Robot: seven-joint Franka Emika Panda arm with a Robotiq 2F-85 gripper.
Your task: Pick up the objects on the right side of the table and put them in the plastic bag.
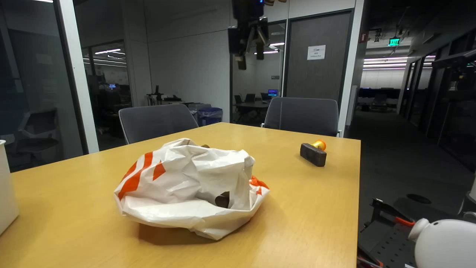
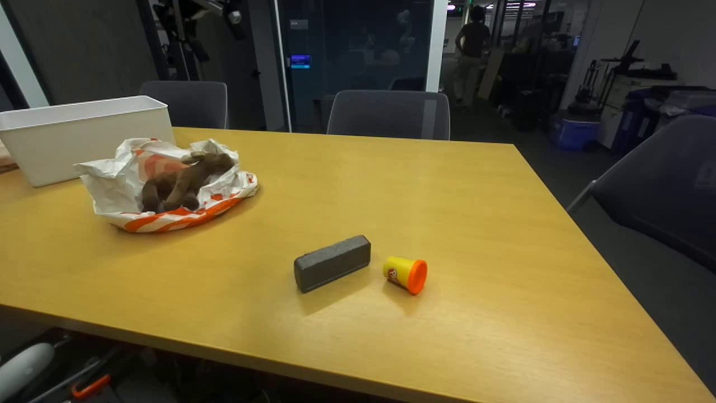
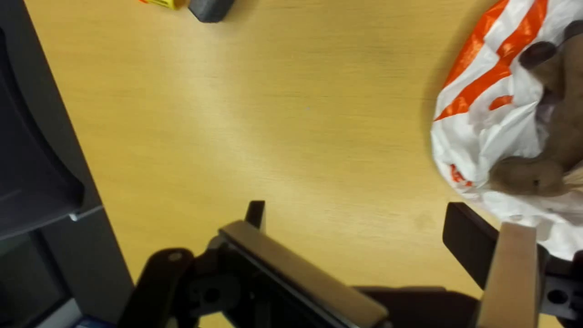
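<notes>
Wrist view crops the plastic bag (image 3: 514, 132), the brown toy (image 3: 562, 132) inside it and, well apart from the bag, the dark block (image 3: 212, 8) and yellow tub (image 3: 165, 3). The gripper (image 3: 374, 225) hangs higher than the bag, its fingers wide apart.

- Plastic bag (image 2: 114, 187), at nine o'clock in an exterior view: white, with broad orange stripes.
- Toy animal (image 2: 184, 182) in it: brown, darker at the feet (image 3: 537, 53).
- Block (image 2: 334, 263), between six and seven o'clock: plain dark grey.
- Canister (image 2: 399, 271), at five o'clock: yellow, with a bright orange lid (image 2: 418, 277) and a red and white mark (image 2: 392, 275).
- Table (image 2: 447, 196): honey yellow, finely streaked grain in the wrist view.
- Box (image 2: 67, 145), between nine and ten o'clock: off-white.
- Chair (image 2: 386, 115), between twelve and one o'clock: dark grey.
- Gripper (image 1: 251, 57), at twelve o'clock in an exterior view: black, with tan pads (image 3: 303, 273).
</notes>
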